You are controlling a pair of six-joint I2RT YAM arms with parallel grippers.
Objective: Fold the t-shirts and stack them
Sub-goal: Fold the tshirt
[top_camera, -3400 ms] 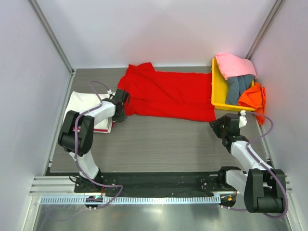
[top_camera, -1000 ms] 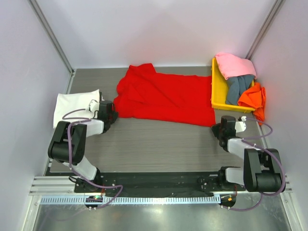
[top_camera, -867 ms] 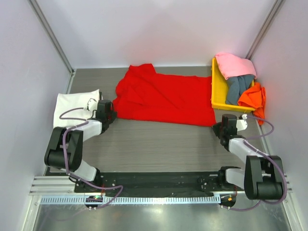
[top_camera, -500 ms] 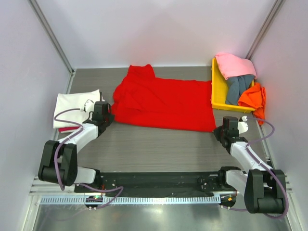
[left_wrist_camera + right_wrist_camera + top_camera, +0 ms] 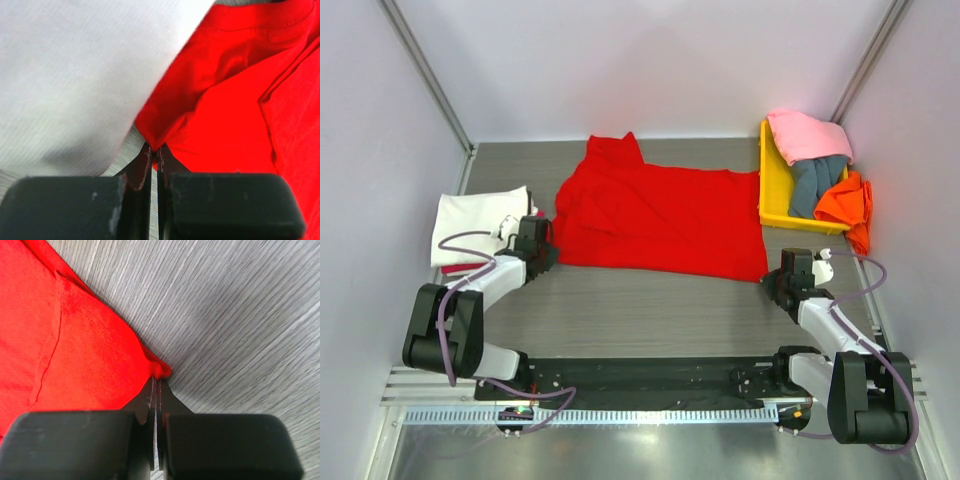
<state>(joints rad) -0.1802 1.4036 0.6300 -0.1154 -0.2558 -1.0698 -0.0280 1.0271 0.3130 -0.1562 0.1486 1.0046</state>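
Red t-shirt (image 5: pixel 660 215) lies spread across the middle of the table (image 5: pixel 650 310), its near hem running from 1 gripper to the other and its far part, towards the back wall, bunched and creased. The left gripper (image 5: pixel 154 156) is clamped on the shirt's near left corner, a small fold of red cloth pinched between its closed jaws. The right gripper (image 5: pixel 156 385) is likewise closed tight on the near right corner, which puckers at the fingertips.

Just left of the red shirt, touching the left gripper's side, sits the cream-white t-shirt (image 5: pixel 475 225), which looks already folded into a flat rectangle and lies on top of a folded crimson one. At the far right, the yellow tray (image 5: pixel 770 205) holds the pink t-shirt (image 5: pixel 808 135) and the grey-blue t-shirt (image 5: pixel 817 185), with the orange t-shirt (image 5: pixel 845 205) spilling over its right edge, all 3 crumpled.

By my reading, at least 2 shirts are done, the red one is only laid out and not yet folded, and 3 wait untouched.
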